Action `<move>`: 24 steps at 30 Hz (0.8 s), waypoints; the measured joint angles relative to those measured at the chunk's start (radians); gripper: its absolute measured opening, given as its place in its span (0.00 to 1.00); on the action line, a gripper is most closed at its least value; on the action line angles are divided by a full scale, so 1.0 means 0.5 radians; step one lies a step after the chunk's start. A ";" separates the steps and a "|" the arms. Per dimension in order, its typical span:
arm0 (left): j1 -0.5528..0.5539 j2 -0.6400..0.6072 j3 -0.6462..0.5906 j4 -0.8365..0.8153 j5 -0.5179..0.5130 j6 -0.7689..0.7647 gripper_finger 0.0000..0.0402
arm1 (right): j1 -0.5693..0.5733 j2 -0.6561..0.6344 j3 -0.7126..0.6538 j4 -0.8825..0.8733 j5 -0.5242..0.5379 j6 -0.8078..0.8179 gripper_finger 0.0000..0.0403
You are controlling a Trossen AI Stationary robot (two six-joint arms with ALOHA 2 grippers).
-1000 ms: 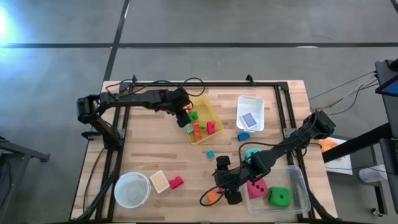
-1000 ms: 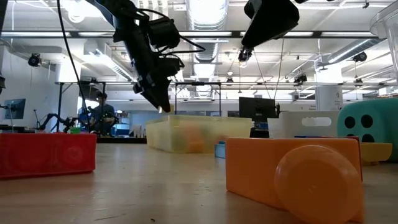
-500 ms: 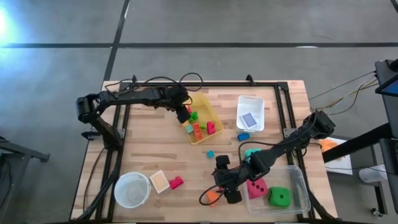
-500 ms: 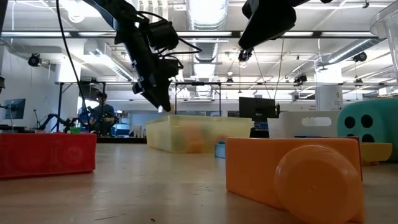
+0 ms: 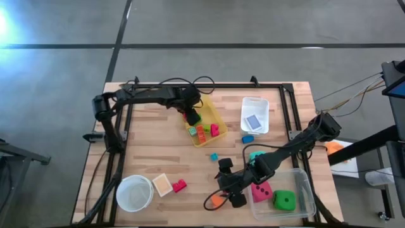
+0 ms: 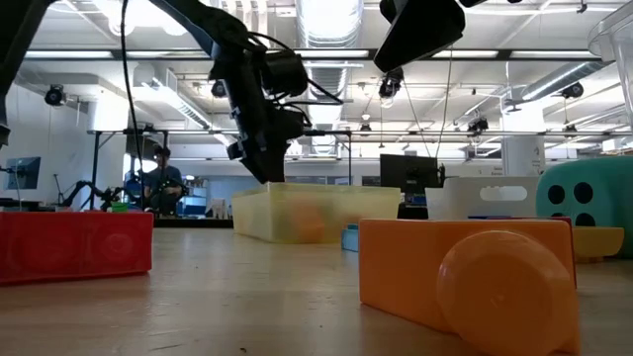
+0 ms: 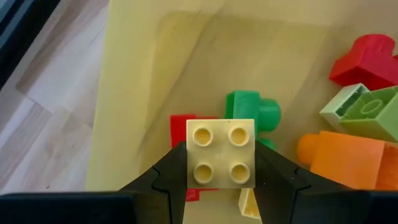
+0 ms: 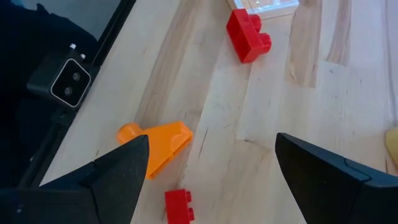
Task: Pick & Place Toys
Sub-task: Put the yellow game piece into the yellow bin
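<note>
Left tool (image 7: 221,180), clamped on a cream block (image 7: 221,153), has moved in over the yellow bin (image 5: 218,114); release is due. Right tool (image 8: 211,168) hangs spread above the orange block (image 8: 158,146).

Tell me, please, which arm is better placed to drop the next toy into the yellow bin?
The left. Its pincer is shut on a pale yellow block directly above the yellow bin. The right pincer is open and empty, over the orange block at the table's near edge.

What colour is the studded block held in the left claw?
Pale yellow block, clearest in the left wrist view.
</note>
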 joint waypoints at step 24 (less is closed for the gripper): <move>-0.061 -0.006 -0.315 0.187 0.024 -0.007 0.34 | 0.001 0.000 0.000 0.002 -0.001 0.000 0.85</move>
